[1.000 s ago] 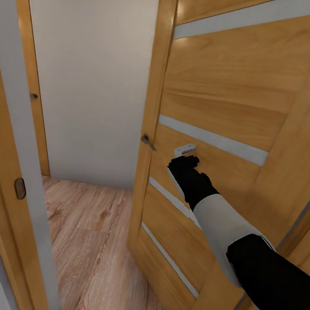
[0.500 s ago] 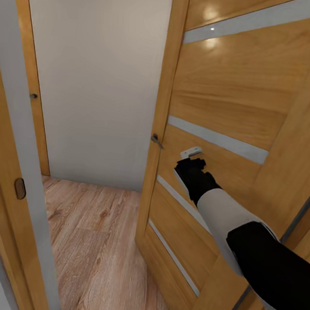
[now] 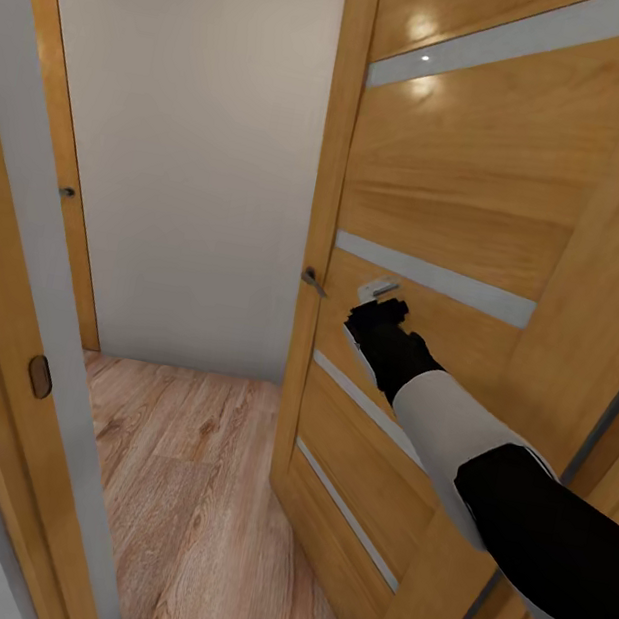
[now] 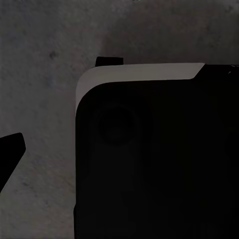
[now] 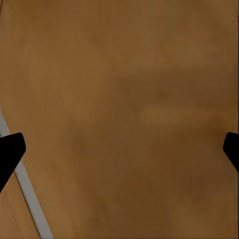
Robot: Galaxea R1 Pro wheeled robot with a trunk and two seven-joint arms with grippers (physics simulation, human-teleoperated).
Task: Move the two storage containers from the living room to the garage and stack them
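The storage containers are out of view. My right gripper (image 3: 373, 300) is stretched forward against the face of a wooden door (image 3: 452, 193), just right of its metal handle (image 3: 311, 280). In the right wrist view the door panel (image 5: 124, 99) is very close. The right gripper (image 5: 119, 149) is open, its dark fingertips (image 5: 9, 152) at the picture's two edges with nothing between them. My left gripper (image 4: 119, 154) hangs over dark grey mottled floor (image 4: 45, 59). One of its fingertips (image 4: 10, 154) shows at the edge, and a black and white part of my own body (image 4: 149, 159) covers the rest.
The door stands partly open inward on the right. Beyond it lie light wood planks (image 3: 180, 469), a plain pale wall (image 3: 199, 128) and another wooden door (image 3: 62, 185) at the left. The door frame (image 3: 33, 322) is close on my left.
The door has swung further open, its edge and handle shifting right. My right gripper followed it and has since moved slightly up along the panel.
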